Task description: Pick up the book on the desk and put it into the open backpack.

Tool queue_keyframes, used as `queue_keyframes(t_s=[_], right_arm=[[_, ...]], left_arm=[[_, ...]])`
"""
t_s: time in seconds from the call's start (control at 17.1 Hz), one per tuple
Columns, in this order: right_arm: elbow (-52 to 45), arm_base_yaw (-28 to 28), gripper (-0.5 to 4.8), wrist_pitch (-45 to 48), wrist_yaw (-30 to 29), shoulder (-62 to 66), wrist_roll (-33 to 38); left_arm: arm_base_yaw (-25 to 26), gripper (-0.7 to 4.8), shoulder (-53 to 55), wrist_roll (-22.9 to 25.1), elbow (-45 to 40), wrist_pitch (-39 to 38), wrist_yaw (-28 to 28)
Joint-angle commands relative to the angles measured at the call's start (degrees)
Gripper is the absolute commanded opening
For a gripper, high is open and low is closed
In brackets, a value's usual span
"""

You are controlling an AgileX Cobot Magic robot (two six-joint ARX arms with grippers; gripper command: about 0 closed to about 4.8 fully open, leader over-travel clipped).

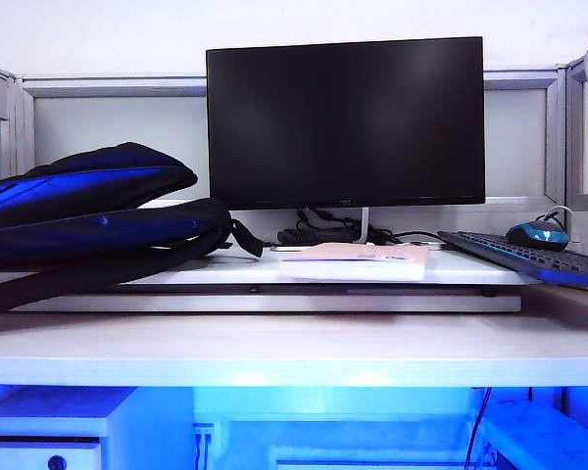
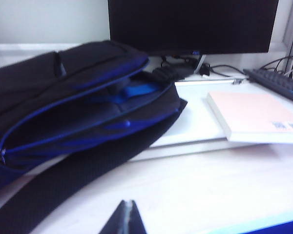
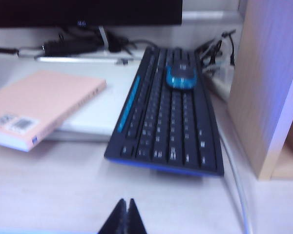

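Observation:
The pale pink book lies flat on the raised white shelf board of the desk, in front of the monitor stand. Both wrist views catch it: book, book. The dark backpack lies on its side at the left, its blue-lined mouth gaping toward the book; the left wrist view shows the backpack opening. My left gripper is shut and empty over the near desk, short of a black strap. My right gripper is shut and empty in front of the keyboard. Neither arm shows in the exterior view.
A black monitor stands behind the book with cables at its foot. A black keyboard with a blue mouse on it sits right of the book. A wooden panel rises at the far right. A white drawer cabinet stands below the desk.

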Motion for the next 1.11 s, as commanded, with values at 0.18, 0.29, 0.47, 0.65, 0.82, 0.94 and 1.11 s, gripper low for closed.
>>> queue_keyframes(t_s=[0.18, 0.29, 0.47, 0.65, 0.82, 0.94, 1.11], right_arm=[[0.2, 0.0, -0.01, -3.3, -0.2, 0.0, 0.2], [0.2, 0.0, -0.01, -3.0, -0.2, 0.0, 0.3], [0.2, 0.1, -0.01, -3.2, -0.2, 0.0, 0.2], [0.3, 0.1, -0.01, -2.6, -5.2, 0.0, 2.4], [0.9, 0.1, 0.00, 4.2, -7.9, 0.0, 11.4], [3.5, 0.1, 0.19, 8.9, -7.9, 0.0, 12.7], [8.1, 0.1, 1.22, 9.2, -7.9, 0.1, 15.1]], left_arm=[[0.2, -0.05, 0.0, 0.2, 0.0, 1.0, -0.1], [0.2, -0.06, 0.0, 0.2, 0.0, 1.0, -0.1], [0.2, -0.05, 0.0, 0.0, 0.0, 1.9, -0.1], [0.2, -0.04, 0.0, -2.3, 0.0, 7.4, 0.0], [0.2, 1.38, 0.0, -11.8, 0.1, 15.6, 0.0], [0.2, 2.41, 0.0, -17.0, 0.3, 16.8, 0.1], [0.2, 3.96, 0.0, -24.3, 1.7, 16.6, 0.0]])
